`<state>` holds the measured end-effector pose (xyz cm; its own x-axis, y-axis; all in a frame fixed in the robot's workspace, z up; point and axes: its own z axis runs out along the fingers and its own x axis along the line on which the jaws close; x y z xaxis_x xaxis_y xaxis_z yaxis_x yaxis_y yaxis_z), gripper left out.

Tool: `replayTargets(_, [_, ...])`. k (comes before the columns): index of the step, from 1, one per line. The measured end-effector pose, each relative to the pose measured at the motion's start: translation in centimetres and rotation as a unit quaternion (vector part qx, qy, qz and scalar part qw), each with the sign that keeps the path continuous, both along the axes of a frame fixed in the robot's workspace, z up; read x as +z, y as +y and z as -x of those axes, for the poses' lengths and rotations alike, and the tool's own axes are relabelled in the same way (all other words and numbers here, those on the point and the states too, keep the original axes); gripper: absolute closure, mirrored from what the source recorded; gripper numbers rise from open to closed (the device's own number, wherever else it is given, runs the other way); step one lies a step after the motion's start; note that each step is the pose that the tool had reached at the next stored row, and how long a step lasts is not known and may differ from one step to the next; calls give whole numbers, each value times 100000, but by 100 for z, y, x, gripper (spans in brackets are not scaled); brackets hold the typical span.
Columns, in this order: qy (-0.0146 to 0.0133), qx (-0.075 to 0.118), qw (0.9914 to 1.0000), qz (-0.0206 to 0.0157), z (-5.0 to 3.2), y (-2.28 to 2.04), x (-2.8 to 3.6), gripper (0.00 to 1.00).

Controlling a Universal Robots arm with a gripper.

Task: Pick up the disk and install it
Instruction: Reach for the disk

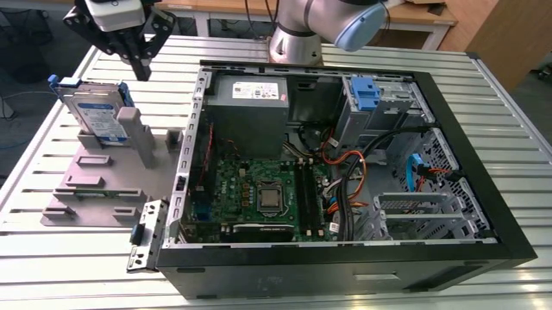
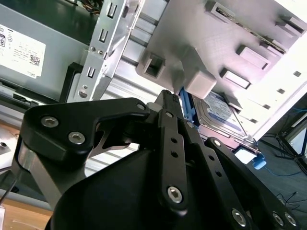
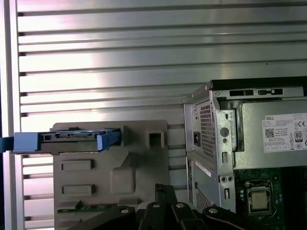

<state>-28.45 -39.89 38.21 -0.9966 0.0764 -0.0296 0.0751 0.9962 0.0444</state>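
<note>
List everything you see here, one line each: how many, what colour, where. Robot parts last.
Flat silver metal disk with blue side rails: one, silver and blue, standing on edge in the holder.
Grey plastic holder block: one, grey, on the table at the exterior view's left.
Open black computer case: one, black, beside the holder.
Green circuit board: one, green, inside the case.
Grey metal power supply box: one, grey, inside the case.
Blue plastic bracket: one, blue, in the case's drive cage.
Slatted metal table: one, silver, under everything.
Grey robot arm: one, grey, behind the case.
Black gripper: one, black, shut, empty, above the holder near the disk.
</note>
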Motion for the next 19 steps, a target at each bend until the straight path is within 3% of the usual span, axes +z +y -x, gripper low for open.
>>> replayTargets(11, [-36,2,100000,1,243,0,-16,89])
replayTargets(19, [-76,-4,100000,2,521,1,-44,89])
